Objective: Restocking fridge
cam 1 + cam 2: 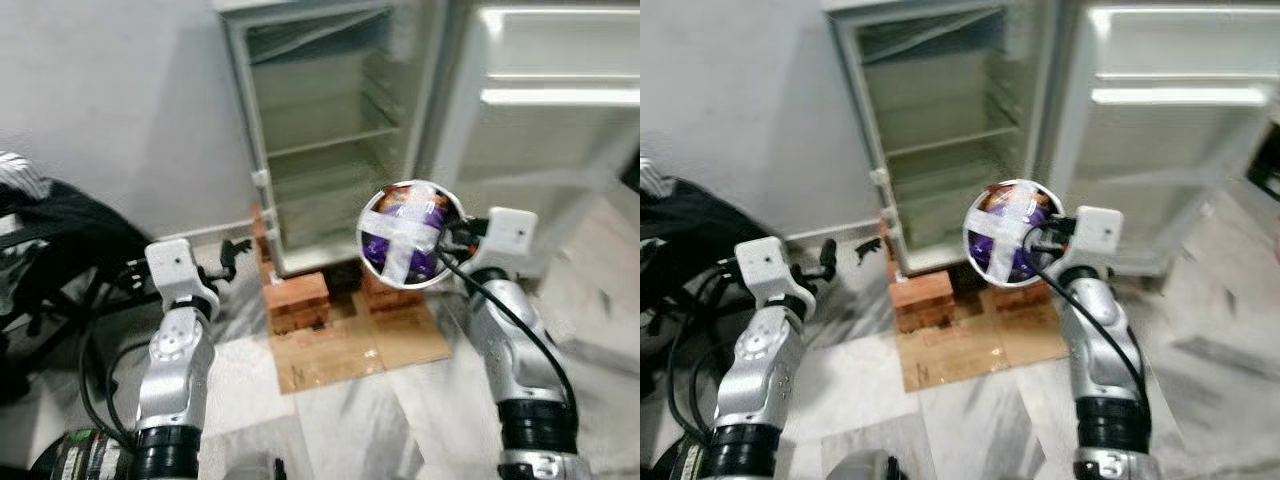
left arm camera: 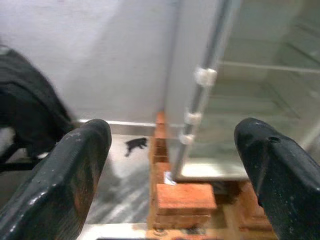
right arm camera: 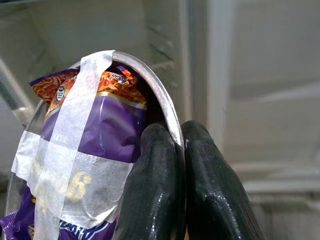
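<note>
Right hand [image 1: 455, 238] pinches rim of bowl [image 1: 408, 234], just before open fridge [image 1: 330, 130]. Left hand [image 1: 232, 255] wide, empty. Keep bowl level, aim for fridge's middle shelf.

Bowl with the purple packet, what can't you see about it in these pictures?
- Bowl: its outside and bottom face away from both eye views.
- Packet: tape covers much of its print in the right wrist view; eye views too blurred to read.
- Bowl rim: the right gripper fingers hide where they pinch it.
- Fridge top: cut off by the eye views' upper edge.
</note>
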You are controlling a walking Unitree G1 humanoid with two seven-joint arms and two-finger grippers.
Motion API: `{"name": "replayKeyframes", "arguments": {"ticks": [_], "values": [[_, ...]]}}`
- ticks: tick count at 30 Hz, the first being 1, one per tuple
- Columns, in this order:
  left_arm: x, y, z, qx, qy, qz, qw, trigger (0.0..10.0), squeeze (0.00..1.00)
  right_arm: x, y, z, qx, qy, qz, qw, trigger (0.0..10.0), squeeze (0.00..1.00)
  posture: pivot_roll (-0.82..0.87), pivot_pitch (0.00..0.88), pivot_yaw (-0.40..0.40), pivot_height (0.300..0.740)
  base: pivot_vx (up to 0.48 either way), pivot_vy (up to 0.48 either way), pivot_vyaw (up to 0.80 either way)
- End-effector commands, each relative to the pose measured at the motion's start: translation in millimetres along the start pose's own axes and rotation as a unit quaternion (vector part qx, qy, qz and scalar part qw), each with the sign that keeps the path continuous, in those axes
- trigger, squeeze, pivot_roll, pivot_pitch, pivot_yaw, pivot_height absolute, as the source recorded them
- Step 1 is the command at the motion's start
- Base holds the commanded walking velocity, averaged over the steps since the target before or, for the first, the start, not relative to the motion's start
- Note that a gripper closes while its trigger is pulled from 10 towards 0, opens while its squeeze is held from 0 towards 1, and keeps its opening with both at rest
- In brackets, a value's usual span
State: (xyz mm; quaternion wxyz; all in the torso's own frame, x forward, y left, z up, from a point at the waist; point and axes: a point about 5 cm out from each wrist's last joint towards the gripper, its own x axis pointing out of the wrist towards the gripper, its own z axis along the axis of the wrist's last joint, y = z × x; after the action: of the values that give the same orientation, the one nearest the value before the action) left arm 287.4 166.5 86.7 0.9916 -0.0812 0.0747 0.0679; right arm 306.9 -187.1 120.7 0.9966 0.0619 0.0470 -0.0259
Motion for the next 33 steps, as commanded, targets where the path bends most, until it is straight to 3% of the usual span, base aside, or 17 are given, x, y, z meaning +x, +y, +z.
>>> {"name": "replayKeyframes", "arguments": {"ticks": [1, 26, 31, 33], "values": [[0.5, 9.8, 3.7, 0.003, -0.005, 0.017, 1.0, 10.0, 0.0, 3.4, 15.3, 8.2, 0.012, -0.019, 0.028, 0.999, 10.0, 0.0, -0.05, 0.009, 0.022, 0.74, 0.281, 0.0, 0.62], [1.0, 6.9, 3.4, 0.003, -0.003, 0.018, 1.0, 10.0, 0.0, 11.1, 13.0, 8.8, 0.013, -0.013, 0.02, 1.0, 10.0, 0.0, -0.04, 0.008, 0.018, 0.74, 0.341, 0.0, 0.07], [0.8, 8.0, 4.2, 0.004, -0.004, 0.02, 1.0, 10.0, 0.0, 16.4, 15.1, 4.9, 0.033, 0.005, 0.042, 0.999, 10.0, 0.0, -0.04, 0.01, 0.019, 0.74, 0.356, 0.0, 0.0], [0.7, 8.2, 4.2, 0.003, -0.004, 0.02, 1.0, 10.0, 0.0, 17.3, 17.2, 4.0, 0.021, 0.009, 0.055, 0.998, 10.0, 0.0, -0.04, 0.01, 0.019, 0.74, 0.311, 0.0, 0.0]]}}
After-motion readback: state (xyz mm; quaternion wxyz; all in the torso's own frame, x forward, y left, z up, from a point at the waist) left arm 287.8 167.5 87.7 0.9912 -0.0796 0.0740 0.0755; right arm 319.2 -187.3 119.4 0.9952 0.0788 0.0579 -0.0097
